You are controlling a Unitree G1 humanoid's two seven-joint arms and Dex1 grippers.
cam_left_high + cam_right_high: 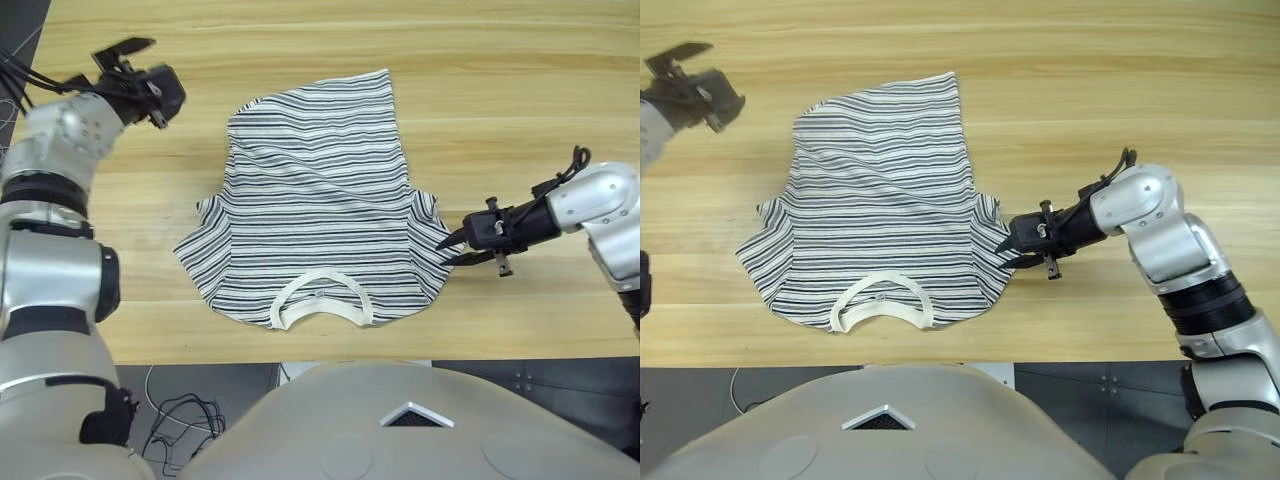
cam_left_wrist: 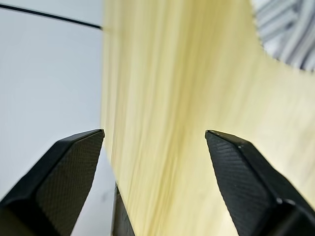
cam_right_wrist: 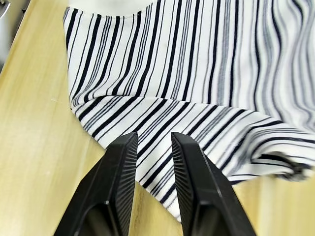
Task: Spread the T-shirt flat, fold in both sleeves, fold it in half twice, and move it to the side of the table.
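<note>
T-shirt: striped, lying on the wooden table, which is bare on both sides of the shirt. The white collar is at the shirt's near end and the hem at its far end. The body lies mostly spread, with diagonal creases across the middle and the far end narrower than the shoulders. Both short sleeves lie out to the sides.

Right gripper: low at the outer edge of the shirt's right sleeve. In the right wrist view its fingers stand close together with a narrow gap, over the striped sleeve edge. They appear not to be pinching cloth, though the angle leaves this uncertain.

Left gripper: off the shirt's left side, level with the hem and apart from the cloth. Its fingers are spread wide and hold nothing.
</note>
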